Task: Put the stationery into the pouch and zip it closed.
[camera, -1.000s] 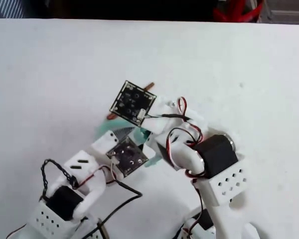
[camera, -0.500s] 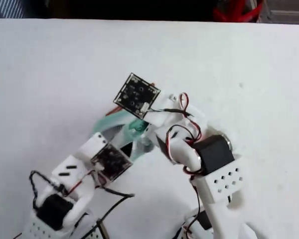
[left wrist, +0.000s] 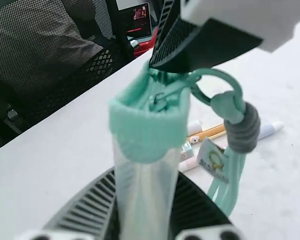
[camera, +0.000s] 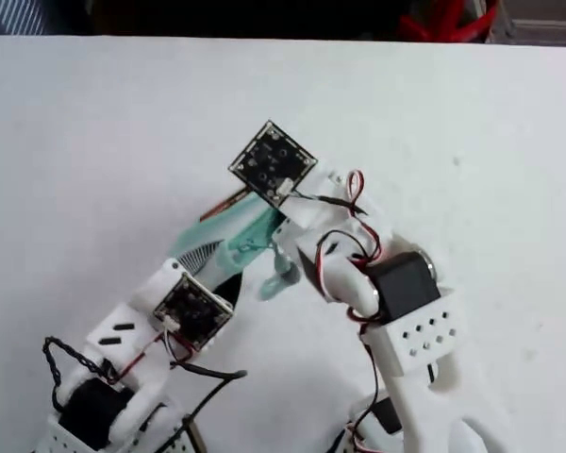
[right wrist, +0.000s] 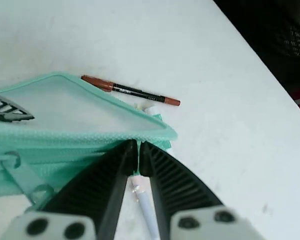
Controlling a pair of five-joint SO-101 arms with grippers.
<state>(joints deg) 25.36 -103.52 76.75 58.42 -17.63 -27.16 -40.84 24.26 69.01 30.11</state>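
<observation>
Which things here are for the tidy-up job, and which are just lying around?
For the job:
pouch
brown-tipped pencil
white pen
left gripper and right gripper, both clamped on the pouch

Just lying about:
black mesh chair
red object beyond the table

White worktop point(camera: 94, 123) stretches across the scene, the room beyond its far edge lying dark. A red object point(camera: 448, 21) sits past that far edge toward the worktop's right end, a blue-and-white striped item point(camera: 14, 16) past its left end. A black mesh chair point(left wrist: 50, 55) stands just off the worktop, a small lit screen point(left wrist: 135, 12) farther back.
</observation>
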